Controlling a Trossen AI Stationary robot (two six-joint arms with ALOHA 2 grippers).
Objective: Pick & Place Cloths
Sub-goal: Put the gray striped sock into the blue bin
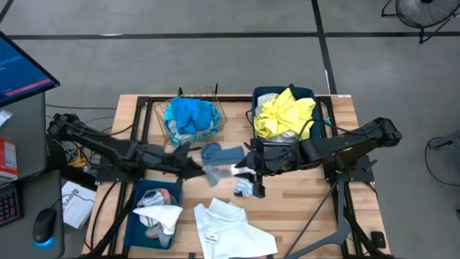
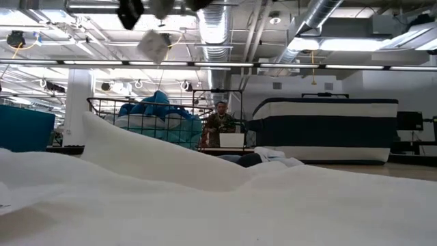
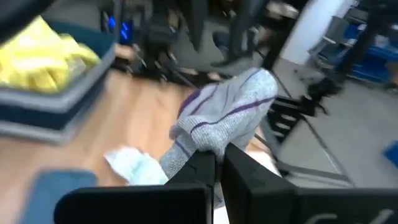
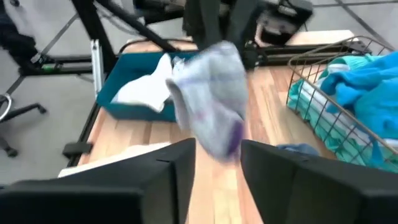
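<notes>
While left gripper [image 3: 216, 163] pinches limp ribbed grey sock [image 3: 224, 118], purple-striped, crumpled.

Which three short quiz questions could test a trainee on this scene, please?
1. True or false: the left gripper is shut on the grey striped sock.
2. Which container holds the teal-blue cloths? A) the copper wire basket B) a cardboard box C) a drawer
3. Fill in: the fingers of the right gripper are ____ (open or shut).
Key: 1 true; 2 A; 3 open.
</notes>
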